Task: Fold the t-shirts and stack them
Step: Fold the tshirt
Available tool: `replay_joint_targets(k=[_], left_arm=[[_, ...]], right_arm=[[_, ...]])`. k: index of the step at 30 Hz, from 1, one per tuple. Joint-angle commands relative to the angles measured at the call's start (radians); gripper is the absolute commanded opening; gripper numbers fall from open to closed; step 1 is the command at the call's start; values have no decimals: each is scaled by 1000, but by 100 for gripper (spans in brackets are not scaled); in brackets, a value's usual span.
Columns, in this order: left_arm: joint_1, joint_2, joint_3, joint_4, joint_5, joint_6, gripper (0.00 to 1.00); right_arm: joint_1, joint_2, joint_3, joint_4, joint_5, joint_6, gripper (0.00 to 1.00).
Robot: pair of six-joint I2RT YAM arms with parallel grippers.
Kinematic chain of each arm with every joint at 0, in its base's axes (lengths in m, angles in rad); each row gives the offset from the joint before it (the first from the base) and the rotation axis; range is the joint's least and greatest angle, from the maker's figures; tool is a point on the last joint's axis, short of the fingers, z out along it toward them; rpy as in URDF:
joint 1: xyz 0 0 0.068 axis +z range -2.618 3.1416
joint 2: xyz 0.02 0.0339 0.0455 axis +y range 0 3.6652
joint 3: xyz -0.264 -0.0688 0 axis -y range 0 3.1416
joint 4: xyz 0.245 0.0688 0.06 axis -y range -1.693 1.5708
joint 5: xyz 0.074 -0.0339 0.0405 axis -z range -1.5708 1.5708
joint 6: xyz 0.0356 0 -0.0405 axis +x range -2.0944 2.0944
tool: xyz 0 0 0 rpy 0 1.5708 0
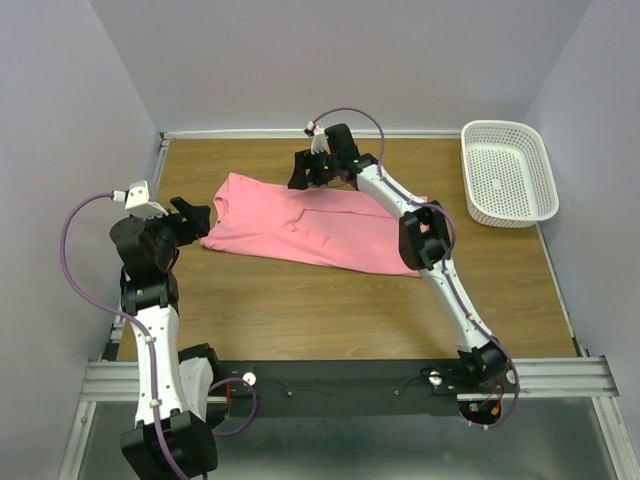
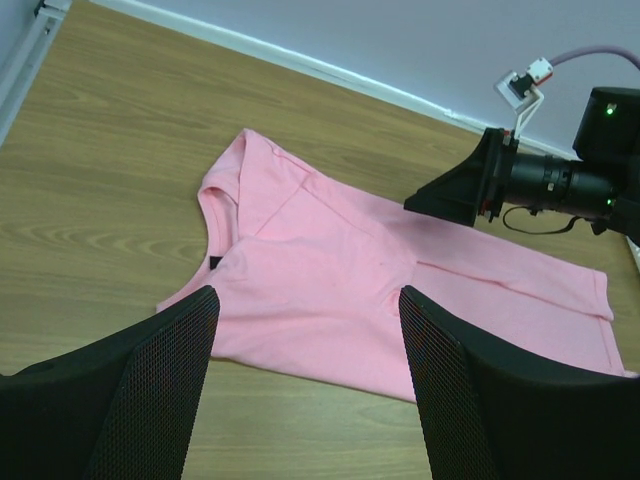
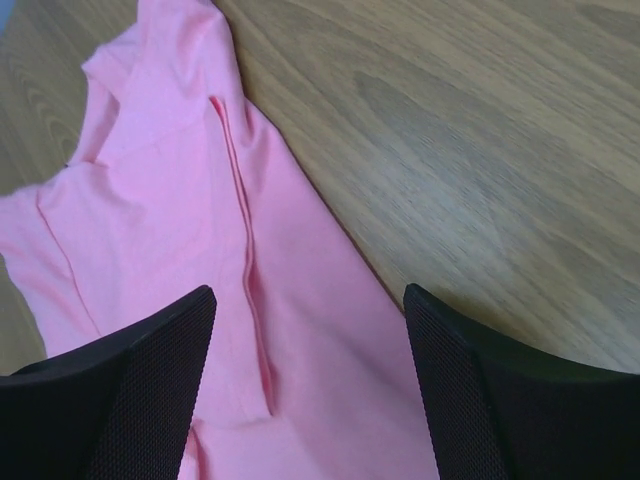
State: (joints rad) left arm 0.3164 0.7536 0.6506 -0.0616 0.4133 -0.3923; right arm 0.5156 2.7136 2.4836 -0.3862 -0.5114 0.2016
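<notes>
Left fingers (image 2: 150, 400): spread wide, holding nothing, poised just off the collar end.
Right fingers (image 3: 140, 390): also spread and empty, above the far long edge.
T-shirt (image 1: 300, 225): pink, lying flat, a lengthwise crease showing.
Table (image 1: 300, 310): wood; white basket (image 1: 508, 172) at the far right corner, well apart.
Progress: likely early; one side seems tucked in, with cross folds and stacking left.

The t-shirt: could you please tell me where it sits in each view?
Top external: t-shirt lies mid-frame, collar at its left end.
Left wrist: centre frame, beyond the open left end effector.
Right wrist: left half, running under the right end effector.
Shared landmark: the collar, left in the left wrist view, upper left in the right wrist view.
</notes>
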Motion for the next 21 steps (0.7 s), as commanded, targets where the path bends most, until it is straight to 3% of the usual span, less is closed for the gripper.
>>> replay_joint_targets(k=[1, 6, 14, 18, 21], left_arm=[[-7, 15, -8, 2, 45, 27, 81], [-7, 18, -9, 8, 47, 24, 80], [-5, 18, -14, 13, 47, 21, 80], [-7, 18, -14, 16, 48, 20, 80], [-5, 18, -14, 16, 50, 20, 80]], right_arm=[[3, 46, -12, 78, 60, 67, 79], [3, 49, -64, 76, 82, 24, 68], [3, 49, -90, 76, 113, -14, 64], [1, 35, -133, 75, 28, -22, 39], [1, 20, -163, 72, -24, -27, 30]])
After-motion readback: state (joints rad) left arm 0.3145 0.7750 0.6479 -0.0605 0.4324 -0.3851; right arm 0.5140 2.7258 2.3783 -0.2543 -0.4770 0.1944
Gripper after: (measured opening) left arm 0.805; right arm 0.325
